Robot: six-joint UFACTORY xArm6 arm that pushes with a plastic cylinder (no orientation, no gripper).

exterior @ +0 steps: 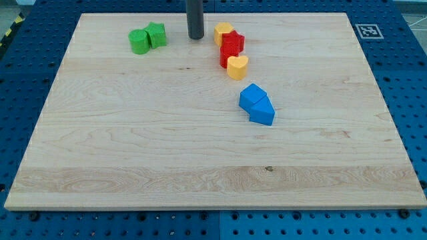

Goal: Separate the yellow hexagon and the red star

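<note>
Pale wood surface (133, 153) lies wide and bare across the view's bottom and left; the blocks crowd near the top edge. Two blue blocks (257, 105) touch each other right of centre. Two green blocks (147, 38) touch at the top left. The red star (233, 44) touches the yellow hexagon (223, 32) above it, a second red block (227, 59) and a yellow heart (237, 67) below. My tip (195, 37) stands just left of the hexagon, apart. No jaws: a plain rod.
</note>
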